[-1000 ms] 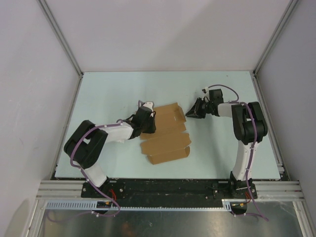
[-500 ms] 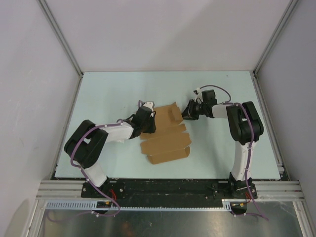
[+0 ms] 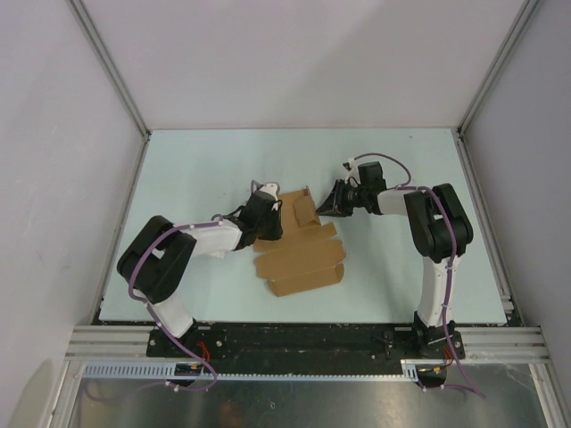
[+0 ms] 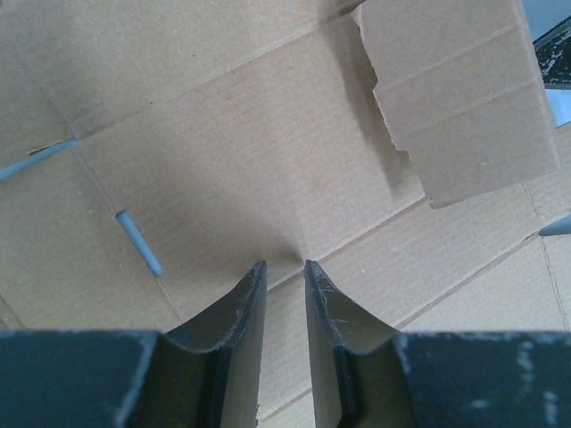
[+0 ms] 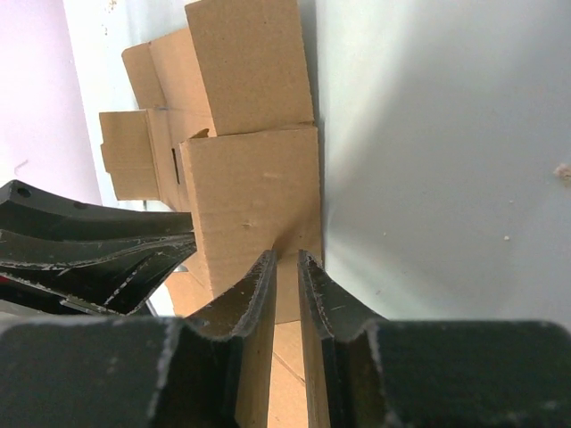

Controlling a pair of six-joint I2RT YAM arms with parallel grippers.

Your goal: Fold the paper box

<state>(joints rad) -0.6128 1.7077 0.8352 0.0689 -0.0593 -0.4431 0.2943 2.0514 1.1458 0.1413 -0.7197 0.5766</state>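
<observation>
Since the left gripper [image 4: 284,265] and right gripper [image 5: 285,254] only press with narrow, empty fingers, the flap [image 5: 252,178] of the paper box [image 3: 299,259] could slip and spring flat.

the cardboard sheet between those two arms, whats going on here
A robot is folding a box, at this point mostly a flat sheet on the table. The left claw presses its tips down on the sheet's left part, jaws slightly apart. The right claw is at the edge of a far flap, which stands tilted up; whether it pinches the flap is unclear.
</observation>
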